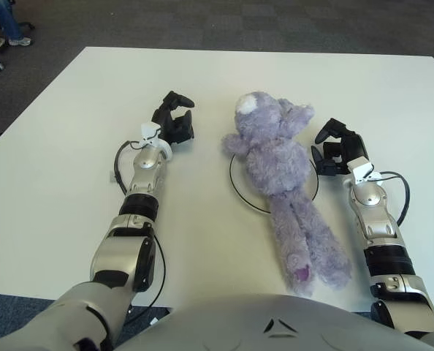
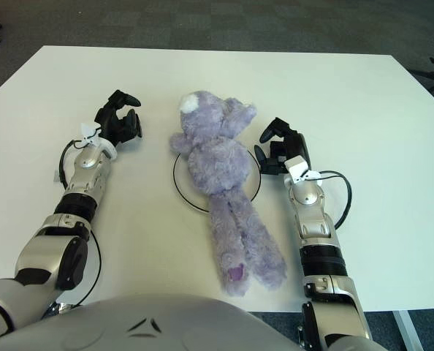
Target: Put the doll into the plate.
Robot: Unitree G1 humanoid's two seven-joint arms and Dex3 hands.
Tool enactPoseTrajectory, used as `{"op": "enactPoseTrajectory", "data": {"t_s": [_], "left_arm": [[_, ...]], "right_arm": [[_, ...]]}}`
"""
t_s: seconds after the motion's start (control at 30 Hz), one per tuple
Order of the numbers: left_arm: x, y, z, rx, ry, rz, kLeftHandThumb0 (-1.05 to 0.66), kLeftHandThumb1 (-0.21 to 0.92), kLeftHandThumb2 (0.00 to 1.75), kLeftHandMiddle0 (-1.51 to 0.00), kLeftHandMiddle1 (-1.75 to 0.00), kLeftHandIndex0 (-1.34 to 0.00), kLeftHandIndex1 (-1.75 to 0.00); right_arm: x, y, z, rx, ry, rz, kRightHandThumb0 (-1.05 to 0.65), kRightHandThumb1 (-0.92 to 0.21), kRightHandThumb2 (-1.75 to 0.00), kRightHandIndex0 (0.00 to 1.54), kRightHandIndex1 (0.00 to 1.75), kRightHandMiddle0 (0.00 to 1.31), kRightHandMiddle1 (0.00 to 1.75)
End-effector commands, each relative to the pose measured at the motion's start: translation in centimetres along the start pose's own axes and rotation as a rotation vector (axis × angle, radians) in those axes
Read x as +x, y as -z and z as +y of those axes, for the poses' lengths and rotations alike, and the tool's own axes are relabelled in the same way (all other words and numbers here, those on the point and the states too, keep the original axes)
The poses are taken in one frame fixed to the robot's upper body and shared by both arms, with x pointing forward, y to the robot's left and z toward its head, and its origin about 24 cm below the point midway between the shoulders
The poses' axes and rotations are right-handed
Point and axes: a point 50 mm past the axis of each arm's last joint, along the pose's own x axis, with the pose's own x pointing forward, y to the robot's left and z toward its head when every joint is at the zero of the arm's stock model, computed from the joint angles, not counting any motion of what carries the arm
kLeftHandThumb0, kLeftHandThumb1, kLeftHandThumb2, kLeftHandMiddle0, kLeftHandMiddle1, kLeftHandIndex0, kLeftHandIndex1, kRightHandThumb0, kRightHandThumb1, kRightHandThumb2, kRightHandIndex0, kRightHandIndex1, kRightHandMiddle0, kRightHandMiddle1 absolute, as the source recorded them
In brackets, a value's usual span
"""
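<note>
Lying across plate [image 1: 238, 189]: doll [image 1: 283, 175], hands apart

A purple doll [image 1: 283, 172] covers most of the plate [image 1: 235, 183], leaving only thin dark rim arcs visible, while a seated person [image 1: 1, 22] is cut off at the upper-left corner.
</note>
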Motion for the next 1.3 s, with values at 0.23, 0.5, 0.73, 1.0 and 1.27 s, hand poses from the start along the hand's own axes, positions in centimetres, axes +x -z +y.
{"op": "enactPoseTrajectory", "data": {"t_s": [0.23, 0.5, 0.73, 1.0, 1.27], "left_arm": [[-1.1, 0.4, -0.4, -0.050, -0.063, 0.036, -0.43, 0.48, 1.11, -1.21, -1.75, -0.48, -1.75], [-2.2, 1.0, -0.7, -0.138, -0.133, 0.036, -0.43, 0.46, 1.13, -1.23, -1.75, -0.50, -1.75], [-2.7, 1.4, -1.0, -0.211, -0.188, 0.033, -0.44, 0.45, 1.15, -1.25, -1.75, -0.51, -1.75], [-3.0, 1.6, -1.1, -0.223, -0.181, 0.036, -0.44, 0.44, 1.16, -1.25, -1.75, -0.51, -1.75], [-3.1, 1.6, -1.2, -0.227, -0.164, 0.026, -0.43, 0.48, 1.12, -1.23, -1.75, -0.48, -1.75]], "right_arm": [[-1.5, 2.5, -0.1, -0.013, -0.028, 0.114, -0.48, -0.32, -1.31, 1.24, 1.75, 0.61, 1.75], [-1.7, 2.6, -0.5, -0.045, -0.001, 0.103, -0.48, -0.32, -1.31, 1.24, 1.75, 0.61, 1.75], [-1.9, 2.7, -1.2, -0.062, 0.066, 0.092, -0.48, -0.31, -1.32, 1.23, 1.75, 0.62, 1.75], [-2.0, 3.3, -2.1, 0.002, 0.163, 0.096, -0.49, -0.29, -1.35, 1.23, 1.75, 0.64, 1.75], [-2.1, 3.8, -2.9, 0.094, 0.249, 0.126, -0.50, -0.28, -1.36, 1.22, 1.75, 0.64, 1.75]]}}
